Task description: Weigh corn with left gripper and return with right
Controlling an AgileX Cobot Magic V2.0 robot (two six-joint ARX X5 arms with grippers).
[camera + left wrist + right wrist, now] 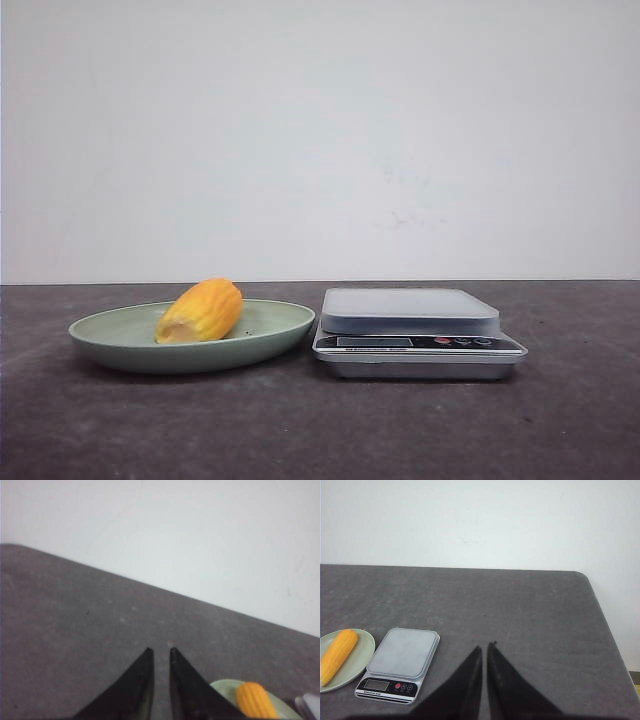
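Observation:
The corn (200,312), a stubby yellow-orange cob with its pale cut end facing front, lies in a pale green shallow dish (120,335) left of centre. A silver kitchen scale (415,330) with an empty platform stands just right of the dish. Neither gripper shows in the front view. My left gripper (160,651) hangs over bare table, shut and empty with only a thin slit between its fingers; the corn (256,700) is off to its side. My right gripper (485,647) is shut and empty over bare table beside the scale (402,660), with the corn (337,655) beyond it.
The table is dark grey, backed by a white wall. Its far edge and rounded right corner (582,575) show in the right wrist view. The dish (362,655) and scale stand close together. The scale's display and buttons (460,341) face front.

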